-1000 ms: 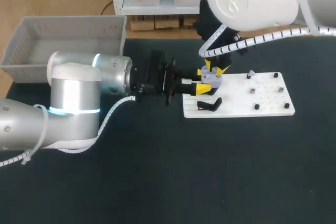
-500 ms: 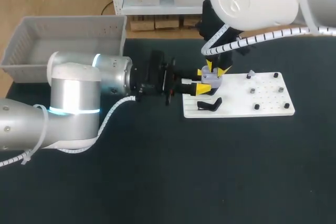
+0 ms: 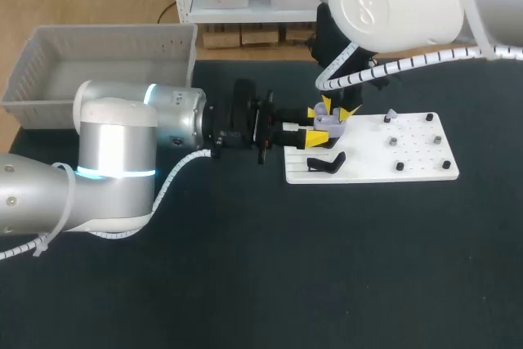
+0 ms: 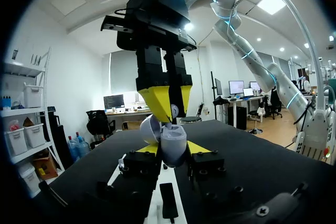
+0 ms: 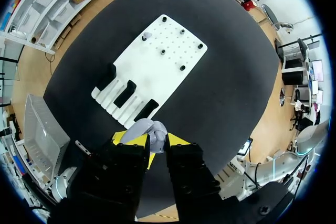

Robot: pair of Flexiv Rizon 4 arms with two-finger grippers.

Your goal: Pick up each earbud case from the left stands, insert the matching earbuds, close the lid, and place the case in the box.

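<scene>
A black bench (image 3: 245, 284) fills the scene, with a grey box (image 3: 98, 63) at its far left corner and a white board (image 3: 409, 171) lying right of the middle. The board carries black stands (image 5: 125, 94) at its left end and small pegs (image 3: 400, 166) across the rest. A pale lilac earbud (image 3: 390, 115) sits on a far peg.

The left arm comes in low from the left. Its tool (image 3: 319, 127) is closed on a lilac earbud case (image 3: 329, 123), one yellow tip on each side, and holds it just above the board's far left corner. In the left wrist view the case stands upright between the tips, its lid (image 4: 149, 129) swung open to one side.

The right arm reaches down from the far right. Its tool (image 3: 335, 109) hangs directly over the open case with its yellow fingers close together. A second small pale earbud (image 4: 174, 110) is pinched between them, right at the mouth of the case. The right wrist view looks straight down past the fingers onto the open lid, with the board ahead and the stands nearest.
</scene>
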